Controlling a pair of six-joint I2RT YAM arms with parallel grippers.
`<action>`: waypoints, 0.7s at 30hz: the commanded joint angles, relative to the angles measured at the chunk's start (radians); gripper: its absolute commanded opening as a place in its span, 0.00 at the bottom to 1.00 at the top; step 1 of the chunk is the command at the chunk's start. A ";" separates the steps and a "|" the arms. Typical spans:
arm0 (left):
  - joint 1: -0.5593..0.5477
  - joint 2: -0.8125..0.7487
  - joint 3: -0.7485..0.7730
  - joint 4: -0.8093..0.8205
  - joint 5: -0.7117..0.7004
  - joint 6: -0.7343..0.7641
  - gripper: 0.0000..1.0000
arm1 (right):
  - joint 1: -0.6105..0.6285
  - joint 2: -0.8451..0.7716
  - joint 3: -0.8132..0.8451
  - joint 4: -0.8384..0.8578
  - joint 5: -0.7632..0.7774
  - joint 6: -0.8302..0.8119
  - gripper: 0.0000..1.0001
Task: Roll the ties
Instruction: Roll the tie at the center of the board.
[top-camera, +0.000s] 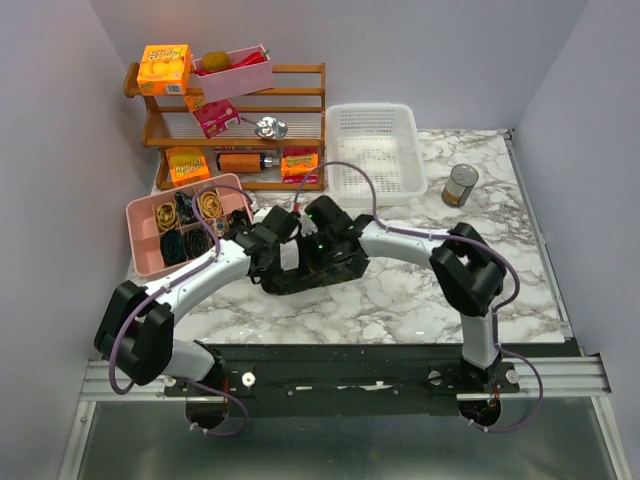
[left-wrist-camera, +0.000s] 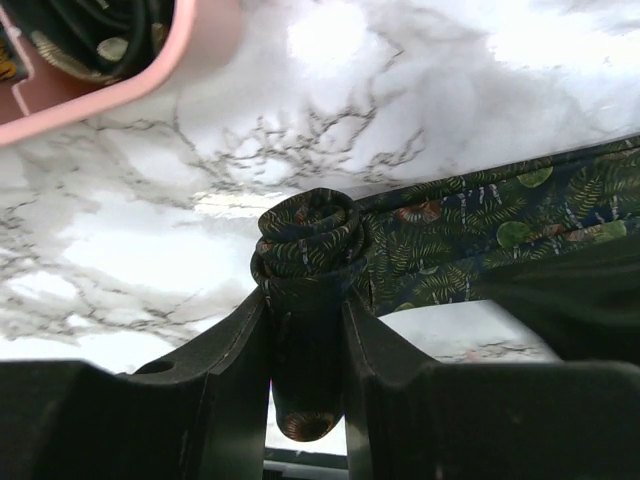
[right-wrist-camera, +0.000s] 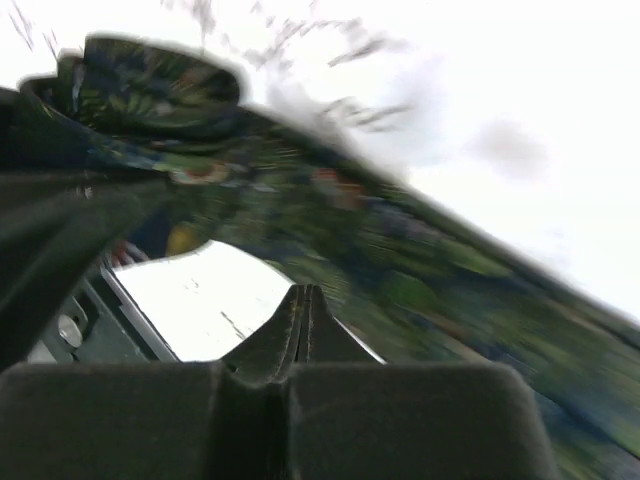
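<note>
Necktie (left-wrist-camera: 500, 210) near the tabletop's (left-wrist-camera: 150, 250) middle: left gripper (left-wrist-camera: 305, 330), part-open, pinches its rolled end (left-wrist-camera: 305, 235); right gripper (right-wrist-camera: 303, 300), fully closed, apparently empty. Even tension on the free length should stack turns squarely.

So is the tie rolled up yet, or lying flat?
Partly rolled. One end of the tie is wound into a coil between the left jaws; the rest trails off unrolled.

The marble table (top-camera: 420, 290) bears a wooden rack (top-camera: 321, 130) in its far-left corner, 1 pink tray (top-camera: 133, 240), 1 white basket (top-camera: 375, 186), 1 can (top-camera: 460, 185) and 1 tie (left-wrist-camera: 470, 230).
</note>
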 joint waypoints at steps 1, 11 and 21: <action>-0.004 0.039 0.032 -0.135 -0.088 0.021 0.36 | -0.104 -0.123 -0.059 0.030 0.013 -0.020 0.01; -0.068 0.147 0.127 -0.272 -0.163 -0.002 0.36 | -0.196 -0.168 -0.143 0.053 0.019 -0.012 0.01; -0.194 0.370 0.224 -0.301 -0.165 -0.057 0.39 | -0.227 -0.160 -0.151 0.059 0.004 -0.012 0.01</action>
